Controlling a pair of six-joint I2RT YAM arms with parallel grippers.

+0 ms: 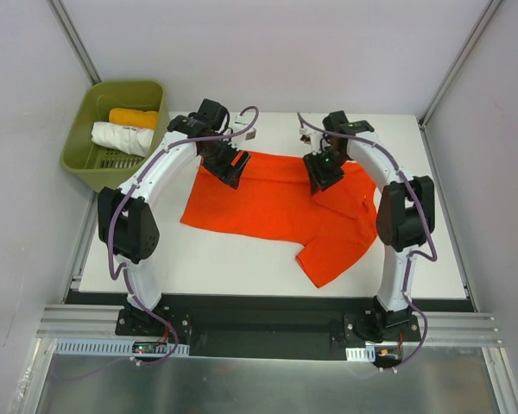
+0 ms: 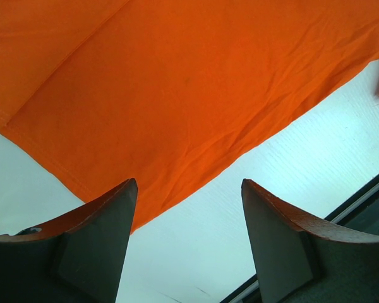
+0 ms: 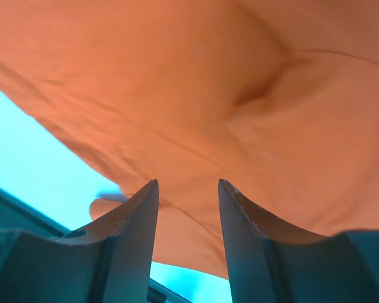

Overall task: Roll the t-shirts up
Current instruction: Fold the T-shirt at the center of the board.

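We are holding our left gripper [image 2: 188,186] released, jaws spread wide, with the red-orange t-shirt [image 2: 177,95] lying just beyond it, the hem crossing ahead of it on the white table [image 2: 303,189]. We are holding our right gripper [image 3: 187,186] released too, gap narrower, the same shirt spreading beyond it.

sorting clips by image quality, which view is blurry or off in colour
Top external: sharp, evenly lit, no glare on the red-orange t-shirt. Left wrist: its wrinkles are crisp; the fingers sit dark in the foreground. Right wrist: the shirt is blurred and washed paler, and the table looks cyan.
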